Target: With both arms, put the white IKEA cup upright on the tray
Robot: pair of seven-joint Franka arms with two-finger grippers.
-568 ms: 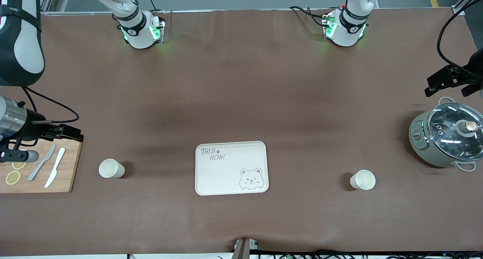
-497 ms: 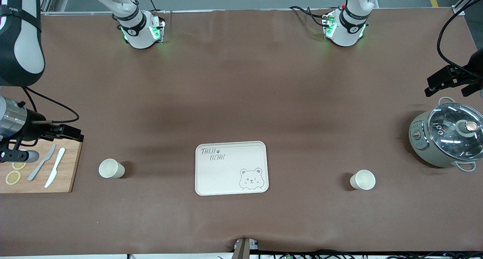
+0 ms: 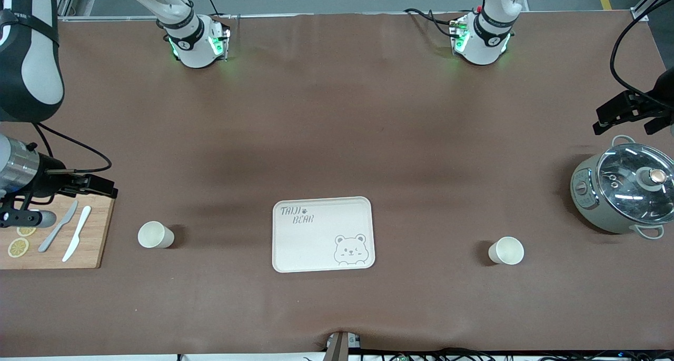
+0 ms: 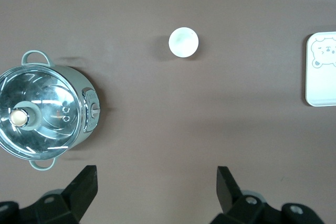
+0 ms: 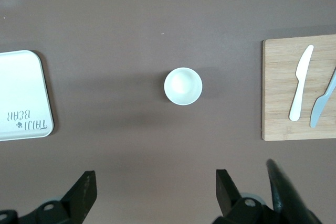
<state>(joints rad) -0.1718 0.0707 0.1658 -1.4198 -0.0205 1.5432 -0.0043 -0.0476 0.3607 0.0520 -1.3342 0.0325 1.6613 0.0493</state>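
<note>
Brown cloth covers the table (image 3: 337, 140) we are cataloguing. Item: cream tray (image 3: 323, 234), bare, midway between two white cups, long axis running from one arm's end of the table to the other. Item: cup at the right arm's end (image 3: 155, 234) and cup at the left arm's end (image 3: 506, 250), both upright with mouths up, well apart from the tray. Item: right gripper (image 5: 152, 192), jaws wide and empty, high above its cup. Item: left gripper (image 4: 155, 187), likewise spread and empty, above the cloth between cup and lidded pot (image 3: 624, 192); in the front view its fingers show but the arm behind them is cropped. We judge nothing has been grasped yet; next, each arm must descend and close on a cup wall.
</note>
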